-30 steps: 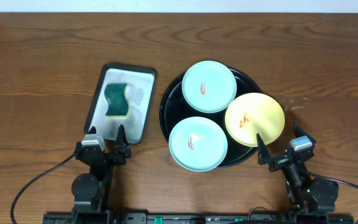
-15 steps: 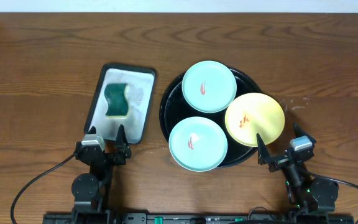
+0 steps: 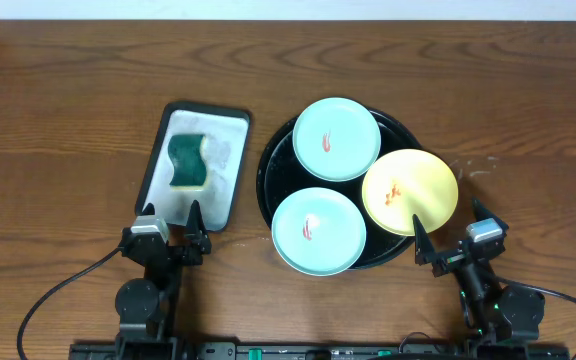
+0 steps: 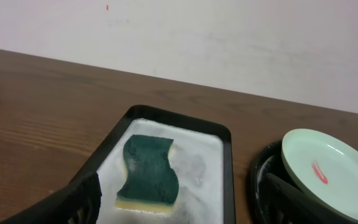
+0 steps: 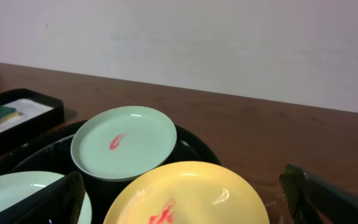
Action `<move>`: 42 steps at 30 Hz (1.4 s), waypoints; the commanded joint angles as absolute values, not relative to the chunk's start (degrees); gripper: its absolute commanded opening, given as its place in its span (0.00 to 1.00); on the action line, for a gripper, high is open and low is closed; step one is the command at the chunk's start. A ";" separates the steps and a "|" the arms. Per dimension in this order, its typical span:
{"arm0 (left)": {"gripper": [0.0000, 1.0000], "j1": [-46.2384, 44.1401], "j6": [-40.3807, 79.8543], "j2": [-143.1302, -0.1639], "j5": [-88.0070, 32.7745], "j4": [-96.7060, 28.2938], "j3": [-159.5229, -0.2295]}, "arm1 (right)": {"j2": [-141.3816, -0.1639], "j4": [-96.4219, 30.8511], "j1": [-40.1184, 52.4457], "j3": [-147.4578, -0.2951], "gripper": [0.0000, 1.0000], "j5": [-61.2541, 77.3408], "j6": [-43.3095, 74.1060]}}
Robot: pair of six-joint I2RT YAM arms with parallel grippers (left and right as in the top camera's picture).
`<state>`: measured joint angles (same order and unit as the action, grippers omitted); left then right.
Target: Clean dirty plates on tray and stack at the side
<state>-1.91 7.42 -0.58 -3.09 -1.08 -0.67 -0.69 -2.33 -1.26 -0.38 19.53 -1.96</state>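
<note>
Your left fingers (image 3: 195, 214) and right fingers (image 3: 417, 238) are both wide open and hold nothing. The three plates (image 3: 318, 231) sit on the black tray (image 3: 265, 168), each with a red smear. The sponge (image 3: 188, 162) lies in the small tray (image 3: 154, 168), just ahead of your left fingers. Pick it up first, pinching across its narrow middle. Then wipe each smear gently.

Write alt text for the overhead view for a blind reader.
Three plates, two mint-green and one yellow, each with a red smear, sit on a round black tray on a wooden table. Left of it, a green sponge lies in a rectangular tray. The left gripper and right gripper, open and empty, stand at the near edge.
</note>
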 commanded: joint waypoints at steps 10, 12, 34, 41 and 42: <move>0.82 -1.52 6.68 -0.23 -3.46 -3.68 -0.23 | -0.78 -2.61 -0.32 -0.32 0.99 19.75 -2.42; 0.82 -1.52 6.68 -0.23 -3.46 -3.42 -0.23 | -0.78 -2.48 -0.32 -0.32 0.99 19.79 -2.39; 0.82 -1.52 6.66 -9.54 -14.13 -0.54 -19.86 | -8.95 -2.94 -0.32 -16.93 0.99 23.22 7.44; 0.82 -1.52 6.66 -31.66 -14.17 -24.82 -46.24 | -32.86 -16.75 -0.32 -41.56 0.99 29.54 7.46; 0.82 -1.52 6.66 -35.24 -14.17 -28.62 -50.19 | -36.67 -19.79 -0.32 -45.25 0.99 30.39 7.46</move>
